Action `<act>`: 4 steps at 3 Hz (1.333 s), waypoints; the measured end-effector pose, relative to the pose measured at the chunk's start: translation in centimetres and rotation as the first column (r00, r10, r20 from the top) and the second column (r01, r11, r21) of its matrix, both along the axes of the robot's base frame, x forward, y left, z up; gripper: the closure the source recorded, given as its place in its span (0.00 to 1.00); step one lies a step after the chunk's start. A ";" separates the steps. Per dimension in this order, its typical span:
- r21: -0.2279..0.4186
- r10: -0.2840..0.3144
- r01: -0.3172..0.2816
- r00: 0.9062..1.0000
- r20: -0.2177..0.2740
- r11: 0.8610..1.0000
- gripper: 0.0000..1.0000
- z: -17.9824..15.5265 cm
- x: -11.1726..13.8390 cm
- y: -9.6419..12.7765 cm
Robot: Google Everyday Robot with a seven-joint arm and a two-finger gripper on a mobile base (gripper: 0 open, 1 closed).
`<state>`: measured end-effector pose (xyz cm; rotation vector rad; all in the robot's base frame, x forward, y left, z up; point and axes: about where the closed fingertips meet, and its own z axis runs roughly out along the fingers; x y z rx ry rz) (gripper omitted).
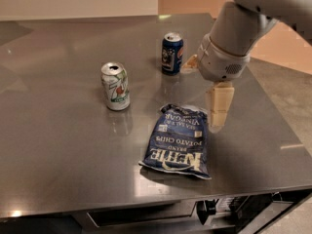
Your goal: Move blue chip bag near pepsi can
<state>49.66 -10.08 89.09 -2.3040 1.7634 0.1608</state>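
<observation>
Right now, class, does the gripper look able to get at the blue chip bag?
Probably yes: the gripper hangs beside the blue chip bag, at its far corner, with nothing lying between them.

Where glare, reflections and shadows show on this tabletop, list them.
Camera view: the glossy table mirrors the white-and-green can and the pepsi can faintly below them; the blue chip bag casts a soft shadow at its near edge; the gripper, open, hangs beside the bag's far-right corner.
</observation>
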 end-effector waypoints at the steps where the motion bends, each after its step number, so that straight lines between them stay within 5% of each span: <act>1: -0.007 0.077 -0.077 0.996 -0.042 0.997 0.00 -2.1 0.2 0.8; 3: 0.003 0.203 -0.205 0.972 -0.122 0.979 0.00 -5.5 -1.0 2.2; 4: 0.014 0.228 -0.228 0.963 -0.141 0.973 0.17 -6.3 -1.3 2.4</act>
